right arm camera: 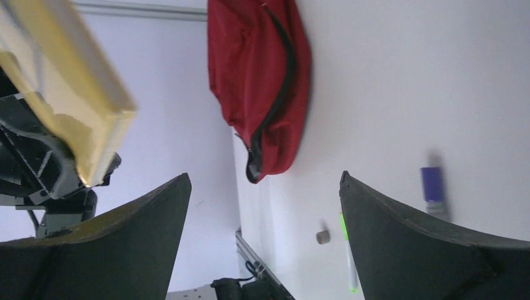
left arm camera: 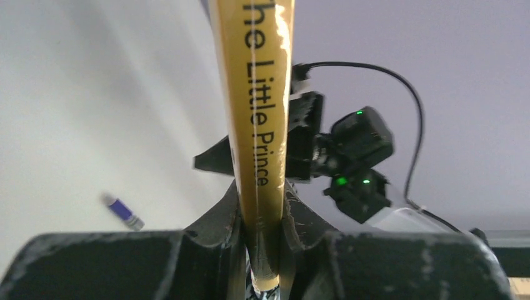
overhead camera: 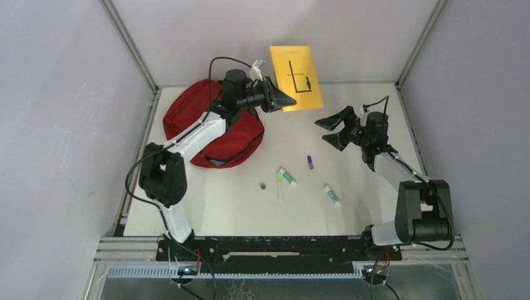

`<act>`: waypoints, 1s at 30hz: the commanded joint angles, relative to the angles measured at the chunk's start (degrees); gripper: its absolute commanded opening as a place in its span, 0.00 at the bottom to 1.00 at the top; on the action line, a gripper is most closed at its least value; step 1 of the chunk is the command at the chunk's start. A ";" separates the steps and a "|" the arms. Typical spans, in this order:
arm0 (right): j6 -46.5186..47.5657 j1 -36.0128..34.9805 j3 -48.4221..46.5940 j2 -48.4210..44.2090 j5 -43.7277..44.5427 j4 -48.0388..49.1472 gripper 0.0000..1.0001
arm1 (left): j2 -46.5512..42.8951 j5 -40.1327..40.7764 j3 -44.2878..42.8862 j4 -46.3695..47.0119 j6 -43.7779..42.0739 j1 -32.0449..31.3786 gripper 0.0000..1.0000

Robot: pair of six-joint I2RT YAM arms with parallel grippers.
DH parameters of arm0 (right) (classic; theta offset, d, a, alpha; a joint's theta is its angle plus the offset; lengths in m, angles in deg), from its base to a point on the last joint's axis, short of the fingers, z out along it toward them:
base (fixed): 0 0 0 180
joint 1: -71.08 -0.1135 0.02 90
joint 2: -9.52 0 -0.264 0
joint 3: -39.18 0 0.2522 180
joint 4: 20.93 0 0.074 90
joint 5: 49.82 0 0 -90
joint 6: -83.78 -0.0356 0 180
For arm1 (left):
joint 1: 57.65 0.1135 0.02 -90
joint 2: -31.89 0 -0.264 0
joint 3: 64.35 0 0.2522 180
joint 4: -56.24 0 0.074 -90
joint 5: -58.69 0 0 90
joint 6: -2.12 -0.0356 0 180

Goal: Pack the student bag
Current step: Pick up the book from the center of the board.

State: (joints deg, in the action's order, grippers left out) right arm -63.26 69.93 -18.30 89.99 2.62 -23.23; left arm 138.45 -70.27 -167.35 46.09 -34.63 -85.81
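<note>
Tabletop [overhead camera: 350, 206] bears student bag [overhead camera: 187, 112] — left of left end effector [overhead camera: 287, 98] gripping book [overhead camera: 299, 69].

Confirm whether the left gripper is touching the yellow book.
Touching. The left wrist view shows the yellow book pinched by its spine between the fingers of the left gripper, no gap on either side. The top view agrees: the book sticks out from its tip.

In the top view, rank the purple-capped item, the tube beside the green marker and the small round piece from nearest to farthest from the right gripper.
From the right gripper:
1. purple-capped item, just left of it, toward the bases.
2. tube beside the green marker, farther left.
3. small round piece, farthest left.
</note>
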 commanded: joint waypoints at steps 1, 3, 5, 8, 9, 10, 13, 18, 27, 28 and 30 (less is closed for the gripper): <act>-8.73 -2.97 3.63 -2.47 -2.33 22.21 0.98 | -6.74 -0.79 5.12 18.40 5.33 -0.69 0.00; -13.23 -4.21 6.40 -2.47 -2.24 33.62 0.99 | -7.38 -1.20 6.32 18.59 5.32 -0.83 0.00; -15.91 -5.89 7.58 -2.07 -1.65 41.41 0.99 | -7.89 -1.58 7.39 19.03 5.48 -0.93 0.00; -17.67 -7.94 7.95 -1.41 -0.93 48.27 0.99 | -8.92 -1.79 9.52 21.30 7.06 -0.93 0.00; -18.09 -8.39 7.91 -1.18 -0.35 49.78 0.99 | -9.21 -1.94 9.98 21.94 7.41 -0.93 0.00; -18.47 -8.79 7.95 -0.92 0.16 51.15 0.99 | -9.47 -2.10 10.20 22.15 7.55 -0.93 0.00; -20.85 -8.96 7.95 0.11 1.59 55.43 0.99 | -9.88 -3.31 10.24 22.32 7.91 -0.91 0.00; -23.19 -8.87 6.38 3.74 2.91 58.19 0.99 | -11.71 -3.22 14.07 27.83 11.01 -1.01 0.00; -26.46 -9.83 6.37 8.17 4.82 64.22 0.98 | -13.50 -3.57 15.51 30.04 12.92 -1.09 0.00; -26.61 -9.84 6.33 8.66 5.58 65.15 0.98 | -13.57 -3.84 15.65 30.51 13.26 -1.15 0.00; -27.15 -9.68 5.46 9.89 6.09 66.42 0.98 | -13.78 -4.25 16.15 31.54 13.98 -1.32 0.00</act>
State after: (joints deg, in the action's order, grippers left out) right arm -88.50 60.54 -10.00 98.60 6.25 33.97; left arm 130.21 -72.41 -151.91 67.51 -21.80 -86.62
